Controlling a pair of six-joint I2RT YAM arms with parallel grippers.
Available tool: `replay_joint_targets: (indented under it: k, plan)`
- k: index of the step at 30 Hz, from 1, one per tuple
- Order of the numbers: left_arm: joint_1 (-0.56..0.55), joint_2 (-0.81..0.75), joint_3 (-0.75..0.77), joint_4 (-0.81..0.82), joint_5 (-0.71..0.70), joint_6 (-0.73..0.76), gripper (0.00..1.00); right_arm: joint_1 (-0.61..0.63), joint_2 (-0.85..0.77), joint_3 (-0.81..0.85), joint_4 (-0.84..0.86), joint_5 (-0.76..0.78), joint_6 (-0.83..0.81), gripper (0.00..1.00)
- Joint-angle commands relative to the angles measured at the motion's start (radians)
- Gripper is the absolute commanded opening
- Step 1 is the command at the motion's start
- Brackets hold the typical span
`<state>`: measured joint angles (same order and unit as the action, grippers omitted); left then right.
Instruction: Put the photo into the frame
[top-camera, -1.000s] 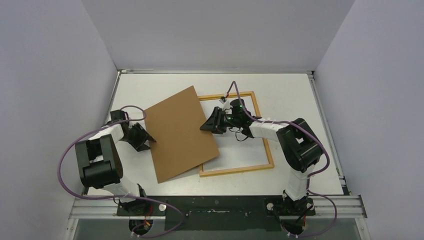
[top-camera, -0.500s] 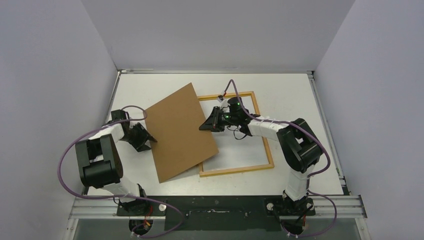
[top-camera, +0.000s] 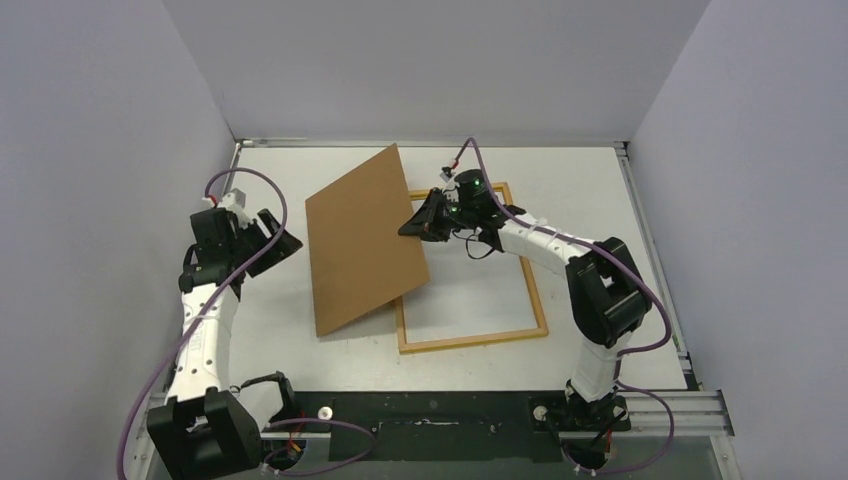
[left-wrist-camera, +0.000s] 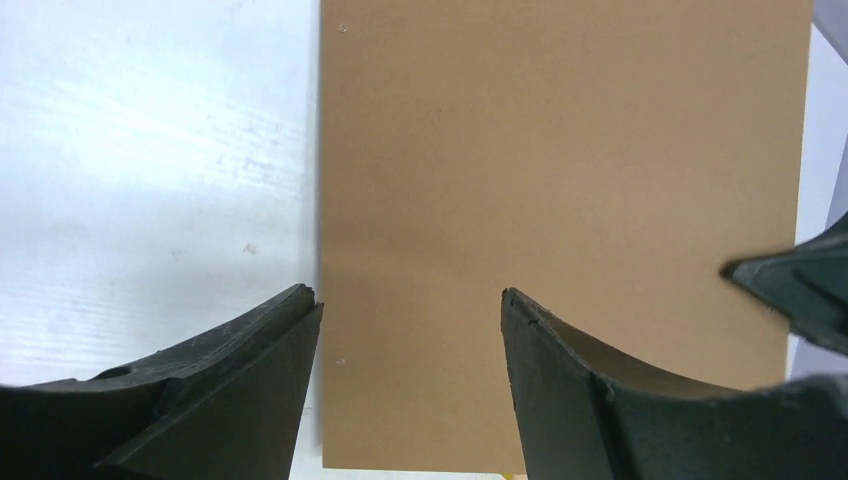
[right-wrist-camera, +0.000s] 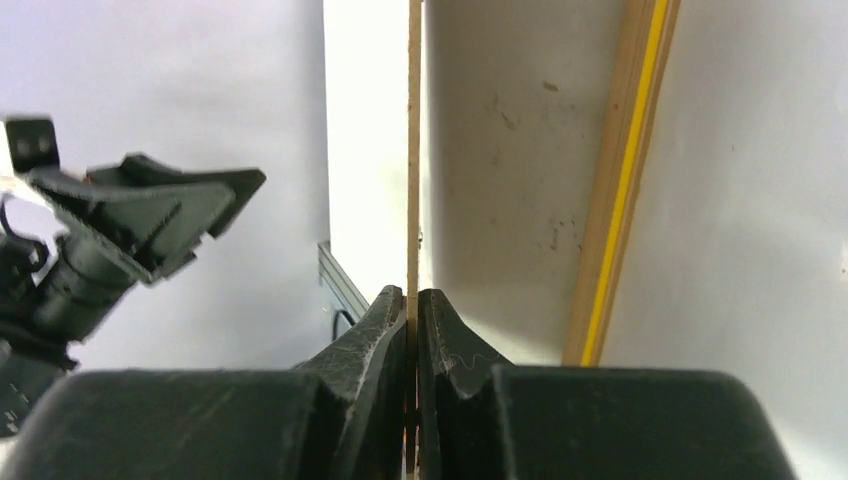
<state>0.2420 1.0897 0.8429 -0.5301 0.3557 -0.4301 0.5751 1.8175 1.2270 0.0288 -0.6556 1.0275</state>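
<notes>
A plain brown backing board (top-camera: 365, 240) stands tilted over the left side of the frame (top-camera: 531, 270), which lies flat with its light-wood side up. My right gripper (top-camera: 412, 222) is shut on the board's right edge. The right wrist view shows the thin board (right-wrist-camera: 412, 150) edge-on between the fingertips of that gripper (right-wrist-camera: 412, 295), with the frame's yellow side (right-wrist-camera: 620, 200) beside it. My left gripper (top-camera: 283, 240) hangs open to the left of the board, apart from it. In the left wrist view the board (left-wrist-camera: 560, 200) fills the space beyond the open left gripper (left-wrist-camera: 410, 300). The photo is hidden.
The white table (top-camera: 600, 200) is closed in by grey walls on three sides. A metal rail (top-camera: 440, 412) carrying both arm bases runs along the near edge. The board's lower left corner (top-camera: 322, 330) rests near the table.
The right gripper shut on the board's edge and raised it, tipping the board more upright. The left arm drew back left and upward, away from the board, its jaws wider.
</notes>
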Motion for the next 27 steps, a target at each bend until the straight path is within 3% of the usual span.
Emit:
replay_joint_targets:
  k: [1, 4, 9, 15, 18, 27]
  plan:
    - [-0.039, -0.078, 0.061, 0.053, -0.045, 0.079, 0.66, -0.019, -0.026, 0.131, -0.072, 0.051, 0.099, 0.0]
    - [-0.064, -0.148, 0.069, 0.111, -0.055, 0.102, 0.72, -0.027, -0.027, 0.18, -0.1, 0.045, 0.139, 0.0]
    - [-0.128, -0.228, 0.07, 0.254, 0.043, 0.155, 0.83, -0.048, -0.02, 0.273, -0.206, 0.05, 0.198, 0.0]
    - [-0.216, -0.279, 0.05, 0.355, 0.167, 0.199, 0.94, -0.069, -0.046, 0.223, -0.167, 0.038, 0.354, 0.0]
    - [-0.285, -0.315, 0.002, 0.4, 0.206, 0.275, 0.95, -0.076, -0.053, 0.187, -0.045, 0.034, 0.452, 0.0]
    - [-0.405, -0.382, -0.11, 0.435, 0.25, 0.506, 0.85, -0.075, -0.015, 0.224, -0.037, 0.031, 0.572, 0.0]
